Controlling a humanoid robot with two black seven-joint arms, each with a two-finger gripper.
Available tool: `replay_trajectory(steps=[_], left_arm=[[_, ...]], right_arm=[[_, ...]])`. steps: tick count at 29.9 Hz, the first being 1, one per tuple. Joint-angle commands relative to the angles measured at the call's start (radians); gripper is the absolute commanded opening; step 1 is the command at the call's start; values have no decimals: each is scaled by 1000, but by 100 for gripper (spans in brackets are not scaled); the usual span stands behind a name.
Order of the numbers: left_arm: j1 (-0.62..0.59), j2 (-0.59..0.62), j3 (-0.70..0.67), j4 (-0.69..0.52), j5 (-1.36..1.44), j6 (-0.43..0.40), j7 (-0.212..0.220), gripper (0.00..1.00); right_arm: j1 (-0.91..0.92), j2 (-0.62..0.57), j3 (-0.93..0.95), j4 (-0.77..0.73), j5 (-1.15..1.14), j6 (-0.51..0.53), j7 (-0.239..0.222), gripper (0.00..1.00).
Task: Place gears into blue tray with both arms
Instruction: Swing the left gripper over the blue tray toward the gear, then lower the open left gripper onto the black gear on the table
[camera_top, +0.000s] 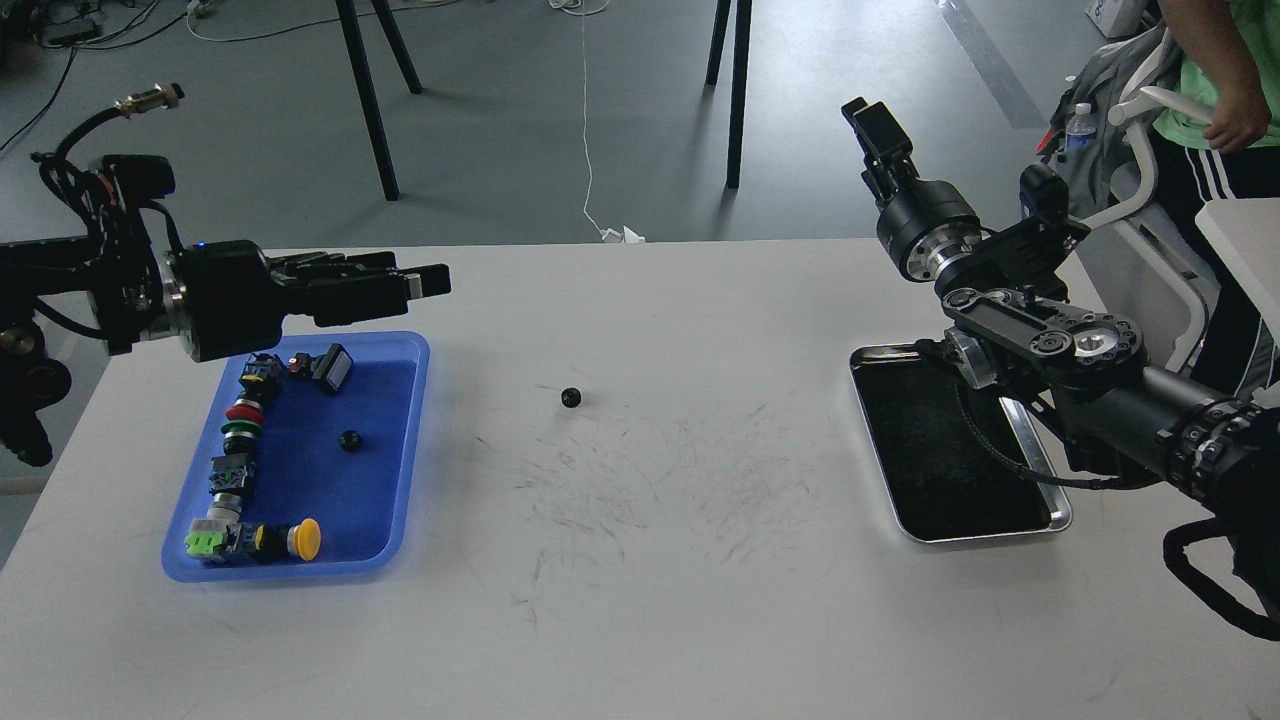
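The blue tray (400, 440) lies at the table's left, with one small black gear (349, 440) resting on its floor near the middle. A second black gear (571, 397) sits on the bare white table, to the right of the tray. My left gripper (425, 278) hovers over the tray's far edge, pointing right; its fingers lie close together with nothing seen between them. My right gripper (868, 118) is raised high above the table's far right, pointing up and away; its fingers look close together and hold nothing visible.
Several coloured push-button switches (240, 440) line the blue tray's left side and front. A shiny steel tray (1040, 470) with a dark bottom lies at the right under my right arm. A person (1215, 90) and a chair stand beyond the table's right corner.
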Motion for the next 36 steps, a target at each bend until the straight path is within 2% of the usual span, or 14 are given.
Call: replay_trajectory(steps=[1, 11, 16, 23, 27, 31, 32, 36], left_arm=[[-46, -28, 40, -7, 69, 13, 0, 98], [-155, -216, 167, 22, 120, 74, 0, 98], [-178, -339, 236, 77, 131, 143, 0, 97], [-180, -443, 220, 187, 4, 123, 0, 98], [-175, -448, 212, 224, -219, -16, 0, 98], [-175, -449, 166, 226, -271, -64, 0, 98], [-161, -457, 149, 235, -279, -62, 0, 98], [-103, -457, 151, 237, -271, 29, 0, 98]], right_arm=[[-11, -7, 4, 1, 2, -3, 0, 96], [-25, -30, 64, 23, 2, -16, 9, 96], [-40, -35, 65, 43, 2, -45, 9, 96], [-95, -53, 206, 57, 2, -36, -3, 96], [-103, -53, 209, 55, 2, -36, -2, 97], [-105, -53, 209, 54, 2, -36, -2, 97], [-105, -53, 209, 54, 2, -36, -2, 97], [-106, -55, 209, 54, 2, -37, -2, 97]])
